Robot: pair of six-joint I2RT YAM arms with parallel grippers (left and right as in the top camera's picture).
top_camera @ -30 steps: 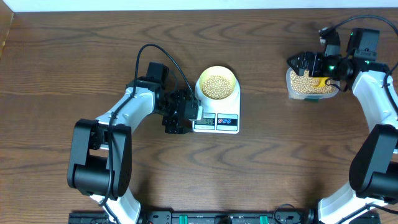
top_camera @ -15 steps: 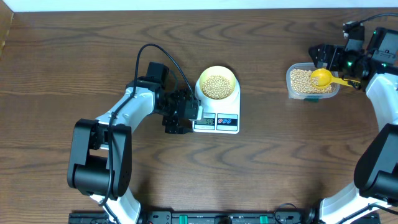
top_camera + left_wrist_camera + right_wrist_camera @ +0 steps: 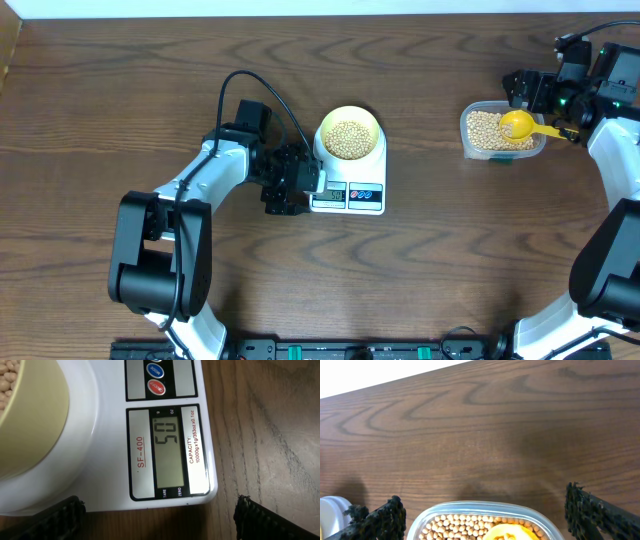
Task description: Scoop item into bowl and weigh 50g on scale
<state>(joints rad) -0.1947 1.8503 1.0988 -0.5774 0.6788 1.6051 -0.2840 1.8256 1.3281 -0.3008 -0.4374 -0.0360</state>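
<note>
The left hand is open and holds nothing. Its fingers are spread wide, and the front corner of the scale lies just ahead between them. The display reads 50. Past it the bowl sits on the scale, filled with beans. The right hand is also open and empty over the desk. The clear tub of beans lies just below its fingers, with the yellow spoon resting in it.
</note>
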